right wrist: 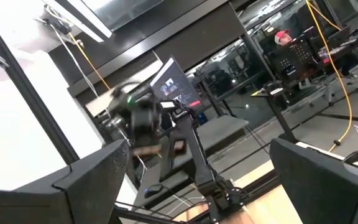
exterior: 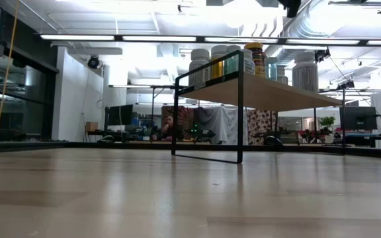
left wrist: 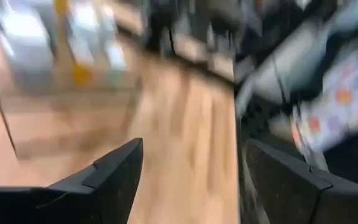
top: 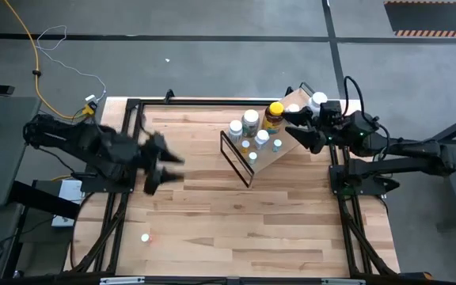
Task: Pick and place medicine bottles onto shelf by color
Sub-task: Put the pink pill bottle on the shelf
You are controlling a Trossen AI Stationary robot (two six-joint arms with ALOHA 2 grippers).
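We find the left gripper (top: 167, 169) out over the left half of the table (top: 212, 229), its fingers (left wrist: 114, 177) spread apart with bare wood showing between them; nothing is held. Its wrist view is smeared, so beyond the tabletop and a hint of the shelf we cannot make out detail there.

The right gripper (top: 298, 125) sits at the far right corner of the table, just beside the right end of the shelf (top: 279, 154). Its fingers (right wrist: 92, 180) stand wide apart and empty, with the camera looking up toward the room and the other arm rather than at the bottles.

The shelf lies angled in the far right part of the table, a light-wood board on thin black wire ends. On it we count a cluster of medicine bottles (top: 250, 120), mostly white with white caps, and one amber bottle (top: 273, 116) with a yellow cap toward the far side. In the low view the bottles (exterior: 200, 66) stand upright along the board's top.

One small white item (top: 144, 237) lies alone on the near left of the table, well apart from the shelf.
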